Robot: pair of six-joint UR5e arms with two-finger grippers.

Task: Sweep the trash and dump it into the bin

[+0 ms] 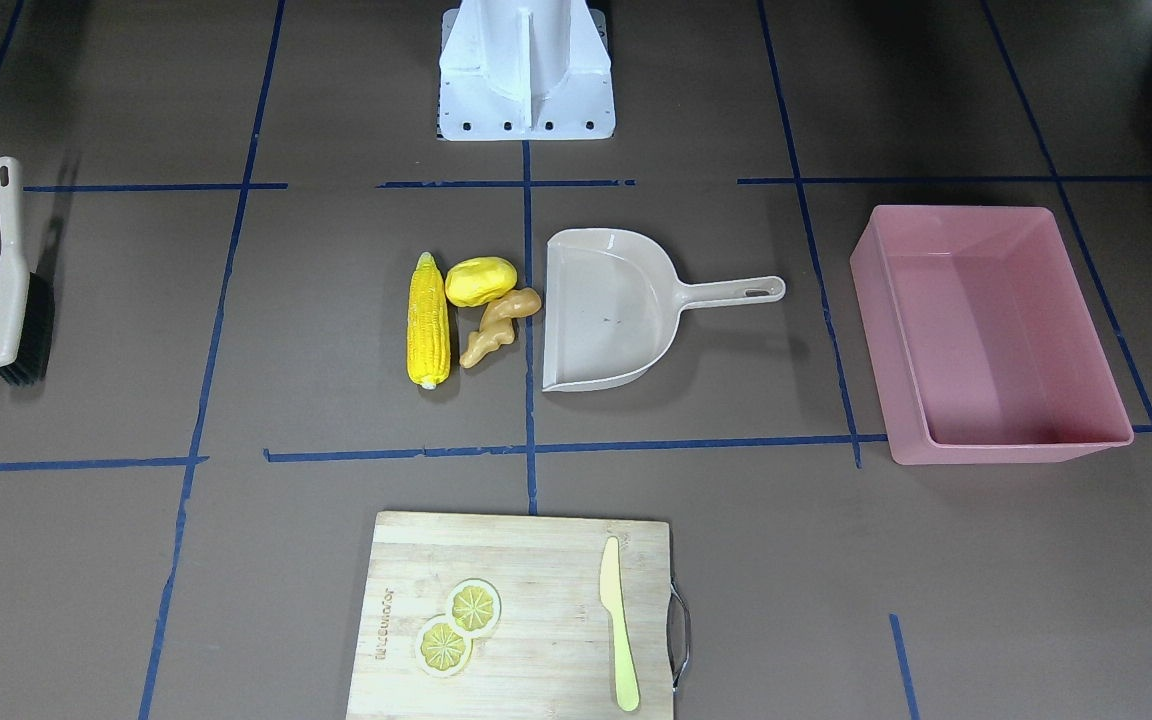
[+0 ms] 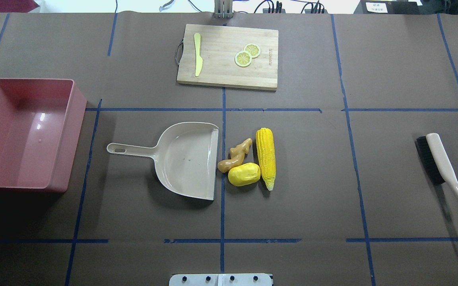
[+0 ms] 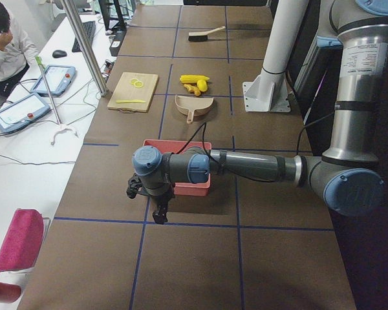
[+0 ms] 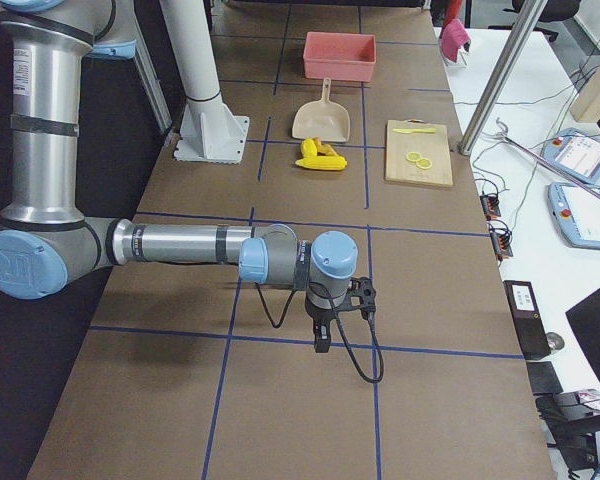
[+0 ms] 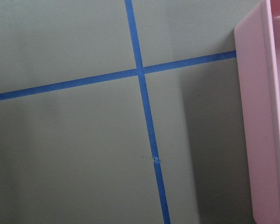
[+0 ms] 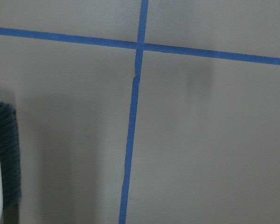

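- Nothing had been swept yet. The trash sat bunched mid-table: a ridged yellow toy corn cob (image 2: 266, 158), a lumpy rounded yellow potato-like piece (image 2: 244, 174) and a knobbly tan toy ginger root (image 2: 235, 155). The ginger lay just beside the open lip of the beige plastic dustpan (image 2: 185, 159).
- The dustpan was empty, mouth facing the trash. Its handle (image 2: 131, 150) pointed toward the large rectangular pink plastic bin (image 2: 22, 131), which stood well apart and was empty too.
- My left gripper (image 3: 160, 216) hung well above the table near the bin's outer wall. Only the side camera caught it, so I honestly couldn't tell if the jaws were apart or closed.
- Same deal with my right gripper (image 4: 321, 343), which hung over the table near the beige hand brush with black bristles (image 2: 443, 165). Couldn't tell there either.
- The toys looked like light, smooth, hard plastic to me. I figured the potato piece and the corn would roll or skid rather than drag, so a broad push from the corn side made sense.
- I'd have pinched the brush on its slim stiff handle, clear of the soft bristles.
- The dustpan looked light enough to slide away, so my guess was the left should grip its handle and press it down.
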